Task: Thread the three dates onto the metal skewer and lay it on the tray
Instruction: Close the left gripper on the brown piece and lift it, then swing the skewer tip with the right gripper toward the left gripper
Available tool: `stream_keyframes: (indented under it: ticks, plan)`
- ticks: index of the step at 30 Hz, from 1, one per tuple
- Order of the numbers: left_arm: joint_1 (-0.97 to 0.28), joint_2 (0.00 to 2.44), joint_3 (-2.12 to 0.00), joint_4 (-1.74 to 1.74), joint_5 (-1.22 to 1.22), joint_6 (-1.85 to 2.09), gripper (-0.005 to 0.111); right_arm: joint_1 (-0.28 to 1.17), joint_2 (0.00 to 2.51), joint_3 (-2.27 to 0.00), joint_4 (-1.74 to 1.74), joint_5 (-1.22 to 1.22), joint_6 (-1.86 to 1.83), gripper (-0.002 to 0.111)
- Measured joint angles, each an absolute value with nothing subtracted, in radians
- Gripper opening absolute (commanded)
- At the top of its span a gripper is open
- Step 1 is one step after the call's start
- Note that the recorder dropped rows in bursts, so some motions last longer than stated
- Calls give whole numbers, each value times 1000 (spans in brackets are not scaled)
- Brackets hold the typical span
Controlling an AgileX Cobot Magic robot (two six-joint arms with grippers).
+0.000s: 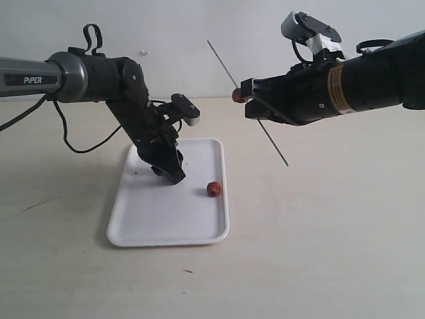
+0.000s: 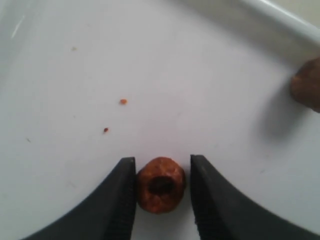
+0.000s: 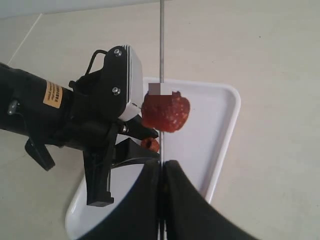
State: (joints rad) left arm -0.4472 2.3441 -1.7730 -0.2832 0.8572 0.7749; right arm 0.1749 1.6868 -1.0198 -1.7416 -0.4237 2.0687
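Observation:
My right gripper point(image 1: 251, 106) is shut on the metal skewer point(image 1: 219, 58) and holds it slanted in the air above the tray's far right corner. One date point(image 1: 237, 96) is threaded on it just beyond the fingers; the right wrist view shows that date point(image 3: 166, 111) on the skewer point(image 3: 161, 40). My left gripper point(image 1: 174, 174) is down on the white tray point(image 1: 166, 226). Its jaws stand either side of a second date point(image 2: 161, 185), one finger point(image 2: 120, 200) touching it, a slim gap at the other. A third date point(image 1: 214, 189) lies loose on the tray.
Small reddish crumbs point(image 2: 123, 101) dot the tray floor point(image 2: 150, 60). The tray rim point(image 2: 280, 20) runs close to the right of the loose date point(image 2: 307, 90). Beige tabletop point(image 1: 332, 232) surrounds the tray, and a black cable point(image 1: 80, 143) trails from the left arm.

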Motion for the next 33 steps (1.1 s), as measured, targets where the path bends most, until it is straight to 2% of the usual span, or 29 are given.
stream_keyframes:
  ticks: [5, 18, 22, 27, 33]
  plan:
    - [-447, 2344, -1773, -287, 857, 775, 27, 175, 1687, -1020, -1742, -424, 2069, 0]
    - [-436, 2342, -1773, -310, 887, 767, 28, 175, 1687, -1018, -1742, -424, 2069, 0]
    - [-400, 2314, -1773, -368, 929, 767, 28, 175, 1687, -991, -1742, -416, 2064, 0]
    - [-329, 2261, -1773, -518, 1020, 820, 17, 175, 1687, -946, -1743, -403, 2033, 0]
    - [-234, 2242, -1773, -735, 1174, 895, 21, 175, 1691, -898, -1743, -447, 1971, 0]
